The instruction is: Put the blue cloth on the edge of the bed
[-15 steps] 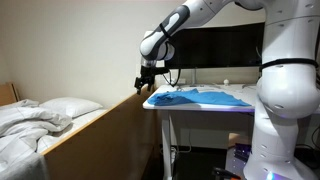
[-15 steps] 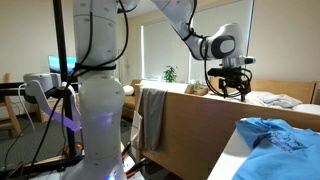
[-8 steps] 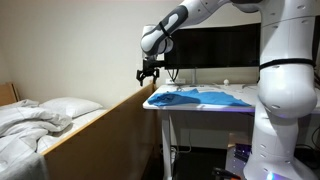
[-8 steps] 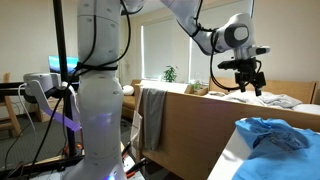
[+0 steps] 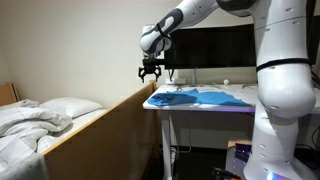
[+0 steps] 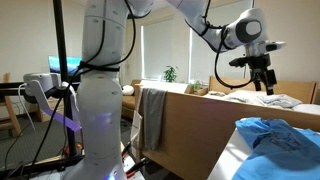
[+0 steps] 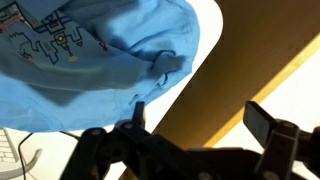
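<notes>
The blue cloth [image 5: 200, 97] lies rumpled on the white desk [image 5: 240, 107]; it also shows in an exterior view [image 6: 282, 135] and fills the upper left of the wrist view [image 7: 90, 50]. The brown wooden edge of the bed [image 5: 105, 125] runs beside the desk; it also shows in an exterior view [image 6: 200, 120] and as a brown band in the wrist view [image 7: 240, 70]. My gripper [image 5: 151, 72] hangs open and empty in the air above the desk's near corner, between cloth and bed board. It also shows in an exterior view [image 6: 263, 84] and in the wrist view [image 7: 195, 115].
A bed with a white pillow [image 5: 70, 106] and rumpled sheets [image 5: 20, 125] lies beyond the board. A dark monitor [image 5: 210, 45] stands at the back of the desk. A grey cloth [image 6: 152, 118] hangs over the board. The robot's white body [image 5: 285, 100] stands beside the desk.
The gripper has risen and moved along the bed board, toward the back wall. The cloth has not moved.
</notes>
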You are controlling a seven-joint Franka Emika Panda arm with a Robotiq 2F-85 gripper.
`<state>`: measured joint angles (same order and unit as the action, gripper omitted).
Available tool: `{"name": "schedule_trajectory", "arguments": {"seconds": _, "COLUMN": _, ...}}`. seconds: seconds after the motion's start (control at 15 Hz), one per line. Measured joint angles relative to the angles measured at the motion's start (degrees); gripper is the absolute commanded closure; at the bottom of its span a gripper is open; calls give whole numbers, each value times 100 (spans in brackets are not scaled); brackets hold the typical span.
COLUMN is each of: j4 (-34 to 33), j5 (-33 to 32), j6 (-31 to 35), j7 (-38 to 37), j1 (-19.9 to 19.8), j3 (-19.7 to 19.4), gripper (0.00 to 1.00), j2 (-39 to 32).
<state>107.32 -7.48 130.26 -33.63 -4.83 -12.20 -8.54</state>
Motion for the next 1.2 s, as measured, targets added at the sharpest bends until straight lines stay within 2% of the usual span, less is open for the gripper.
{"name": "schedule_trajectory", "arguments": {"seconds": 0.4, "j4": -383, "j5": 1, "j6": -70, "j7": -367, "j1": -126, "j3": -237, "gripper": 0, "j2": -490}}
{"name": "schedule_trajectory", "arguments": {"seconds": 1.2, "j4": -602, "j5": 308, "j6": -839, "j7": -620, "j1": -327, "j3": -393, "gripper": 0, "j2": -1115}}
